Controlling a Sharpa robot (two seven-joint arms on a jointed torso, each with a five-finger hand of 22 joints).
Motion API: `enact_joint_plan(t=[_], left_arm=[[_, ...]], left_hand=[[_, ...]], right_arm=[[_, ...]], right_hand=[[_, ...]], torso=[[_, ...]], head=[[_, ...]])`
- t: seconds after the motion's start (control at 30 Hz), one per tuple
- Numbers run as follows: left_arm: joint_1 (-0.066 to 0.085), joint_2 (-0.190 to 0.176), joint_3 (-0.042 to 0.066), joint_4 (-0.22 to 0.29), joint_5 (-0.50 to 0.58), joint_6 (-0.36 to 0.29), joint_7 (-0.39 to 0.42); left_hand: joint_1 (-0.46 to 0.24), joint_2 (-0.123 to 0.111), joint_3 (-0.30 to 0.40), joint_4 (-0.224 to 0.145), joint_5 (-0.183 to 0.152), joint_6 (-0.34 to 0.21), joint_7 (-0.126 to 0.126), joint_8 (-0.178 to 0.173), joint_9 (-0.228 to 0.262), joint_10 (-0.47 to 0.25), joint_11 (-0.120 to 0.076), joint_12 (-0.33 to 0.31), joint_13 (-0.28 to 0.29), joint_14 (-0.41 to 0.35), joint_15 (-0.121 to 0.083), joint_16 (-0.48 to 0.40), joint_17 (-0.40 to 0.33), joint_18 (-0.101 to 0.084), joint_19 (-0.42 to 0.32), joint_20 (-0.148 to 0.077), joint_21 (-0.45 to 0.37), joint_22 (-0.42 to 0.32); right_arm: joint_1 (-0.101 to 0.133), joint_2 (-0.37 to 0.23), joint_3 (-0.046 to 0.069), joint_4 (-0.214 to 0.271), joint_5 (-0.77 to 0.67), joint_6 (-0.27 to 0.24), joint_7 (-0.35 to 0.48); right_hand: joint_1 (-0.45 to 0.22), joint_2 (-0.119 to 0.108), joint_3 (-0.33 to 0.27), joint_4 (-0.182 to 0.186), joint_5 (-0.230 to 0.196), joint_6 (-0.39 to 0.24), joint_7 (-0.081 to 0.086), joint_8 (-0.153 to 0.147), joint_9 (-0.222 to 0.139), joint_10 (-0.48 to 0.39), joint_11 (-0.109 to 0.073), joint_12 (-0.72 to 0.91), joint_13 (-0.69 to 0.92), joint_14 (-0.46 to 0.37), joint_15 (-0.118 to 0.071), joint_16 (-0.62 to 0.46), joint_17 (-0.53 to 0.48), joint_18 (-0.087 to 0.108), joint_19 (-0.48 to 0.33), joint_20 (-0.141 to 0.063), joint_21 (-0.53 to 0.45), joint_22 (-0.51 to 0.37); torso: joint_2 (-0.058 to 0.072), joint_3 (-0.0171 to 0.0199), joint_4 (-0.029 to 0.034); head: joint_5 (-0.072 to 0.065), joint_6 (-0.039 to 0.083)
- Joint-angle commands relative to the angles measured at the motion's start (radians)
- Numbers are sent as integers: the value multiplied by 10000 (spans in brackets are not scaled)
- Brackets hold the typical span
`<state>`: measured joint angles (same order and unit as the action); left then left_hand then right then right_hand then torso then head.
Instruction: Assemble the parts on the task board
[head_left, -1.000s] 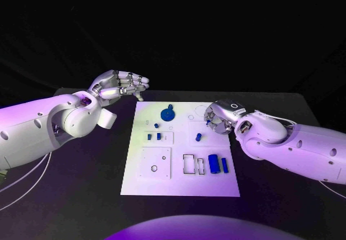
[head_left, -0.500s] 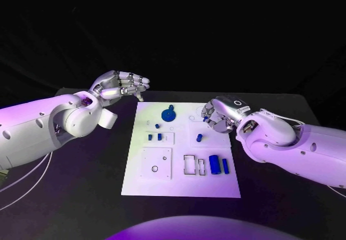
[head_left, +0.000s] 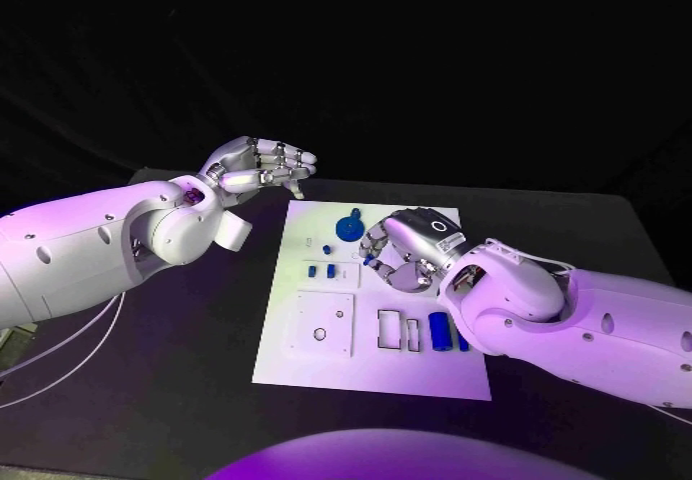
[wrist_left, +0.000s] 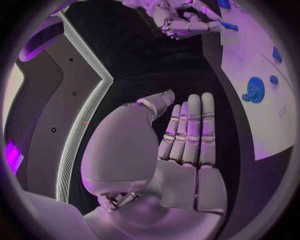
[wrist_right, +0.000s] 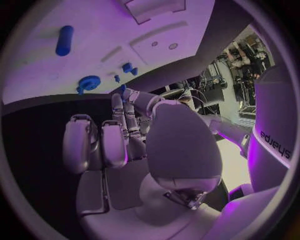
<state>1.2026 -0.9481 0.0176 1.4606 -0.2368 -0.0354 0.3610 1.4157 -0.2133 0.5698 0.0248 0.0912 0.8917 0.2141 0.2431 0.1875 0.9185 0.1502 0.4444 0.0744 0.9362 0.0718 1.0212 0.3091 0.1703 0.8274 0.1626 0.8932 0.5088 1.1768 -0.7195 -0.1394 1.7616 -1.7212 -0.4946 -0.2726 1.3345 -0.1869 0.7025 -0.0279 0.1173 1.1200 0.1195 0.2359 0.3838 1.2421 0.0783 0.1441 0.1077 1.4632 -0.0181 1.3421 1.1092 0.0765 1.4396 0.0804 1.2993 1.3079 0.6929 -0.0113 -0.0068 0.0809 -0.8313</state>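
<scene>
The white task board (head_left: 372, 368) lies in the middle of the black table. On it are a blue gear (head_left: 351, 227), two small blue pegs (head_left: 322, 270) and a blue cylinder (head_left: 438, 330). My right hand (head_left: 408, 252) hovers over the board's middle with its fingers curled, and thumb and a finger pinch a small blue part (wrist_left: 229, 26). The left hand (head_left: 264, 165) hangs over the table just beyond the board's far left corner, fingers curled in with nothing in them. In the right wrist view the gear (wrist_right: 89, 82) and the cylinder (wrist_right: 64, 40) lie beyond my right hand (wrist_right: 119, 135).
Rectangular and round recesses mark the board's near half, among them a square plate (head_left: 320, 323) and narrow slots (head_left: 391, 330). My right forearm (head_left: 577, 320) lies over the board's right edge. Black table (head_left: 173, 380) runs along the board's left side.
The camera has shifted. My right hand has moved from the board's right edge inward and up with the small blue part in its fingers. The left hand has kept its place.
</scene>
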Motion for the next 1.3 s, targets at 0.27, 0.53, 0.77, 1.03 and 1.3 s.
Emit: enact_joint_plan(t=[0.27, 0.53, 0.77, 1.03, 1.3], left_arm=[[10, 127, 6, -3, 114, -8, 63], [10, 168, 6, -6, 117, 2, 50], [10, 205, 6, -21, 118, 27, 41], [10, 213, 6, -23, 118, 38, 29], [11, 215, 6, -23, 118, 63, 10]], left_hand=[[-89, -17, -74, -4, 11, -96, 6, -28, -17, -81, 4, 58, -10, 14, 48, -51, -11, 127, 49, 55, -42, -14], [-89, -17, -74, -4, 11, -96, 6, -28, -17, -81, 4, 58, -10, 14, 48, -51, -11, 127, 49, 55, -42, -14], [-103, -14, -89, 0, 12, -106, 9, -27, -17, -99, 8, 69, -9, 7, 55, -52, -11, 127, 52, 62, -64, -28], [-105, -14, -90, 0, 12, -107, 9, -27, -17, -100, 9, 70, -9, 6, 56, -52, -11, 127, 52, 63, -66, -30], [-105, -14, -90, 0, 12, -107, 9, -27, -17, -100, 9, 70, -9, 6, 56, -52, -11, 127, 52, 63, -66, -30]], right_arm=[[-515, 697, -115, -418, -31, 480, 270], [-842, 982, -170, -666, -31, 649, 311], [-1013, 1156, -188, -827, -32, 720, 333], [-1116, 1241, -205, -905, -32, 785, 355], [-1161, 1278, -215, -960, -31, 818, 355]], right_hand=[[-16, 69, 29, -74, 13, 14, 19, 41, 26, 346, -266, -3, 20, 185, -68, -57, -30, -168, 81, 3, 51, 1422], [-17, 71, 32, -79, 19, 9, 21, 41, 30, 347, -265, -8, 22, 182, -67, -64, -44, -168, 83, 2, 55, 1424], [-27, 79, 39, -91, 38, -7, 26, 42, 43, 346, -261, -22, 30, 181, -66, -68, -53, -169, 83, 1, 57, 1428], [-34, 85, 44, -101, 48, -17, 28, 44, 54, 348, -260, -32, 36, 181, -65, -70, -56, -167, 79, 0, 50, 1427], [-34, 85, 44, -101, 48, -17, 28, 44, 54, 348, -260, -32, 36, 181, -65, -70, -56, -167, 79, 0, 50, 1427]], torso=[[14, -5, -3], [11, 12, -11], [5, 18, -5], [12, 6, -14], [12, 13, -3]], head=[[368, -145], [616, -290], [721, -363], [816, -413], [835, -413]])
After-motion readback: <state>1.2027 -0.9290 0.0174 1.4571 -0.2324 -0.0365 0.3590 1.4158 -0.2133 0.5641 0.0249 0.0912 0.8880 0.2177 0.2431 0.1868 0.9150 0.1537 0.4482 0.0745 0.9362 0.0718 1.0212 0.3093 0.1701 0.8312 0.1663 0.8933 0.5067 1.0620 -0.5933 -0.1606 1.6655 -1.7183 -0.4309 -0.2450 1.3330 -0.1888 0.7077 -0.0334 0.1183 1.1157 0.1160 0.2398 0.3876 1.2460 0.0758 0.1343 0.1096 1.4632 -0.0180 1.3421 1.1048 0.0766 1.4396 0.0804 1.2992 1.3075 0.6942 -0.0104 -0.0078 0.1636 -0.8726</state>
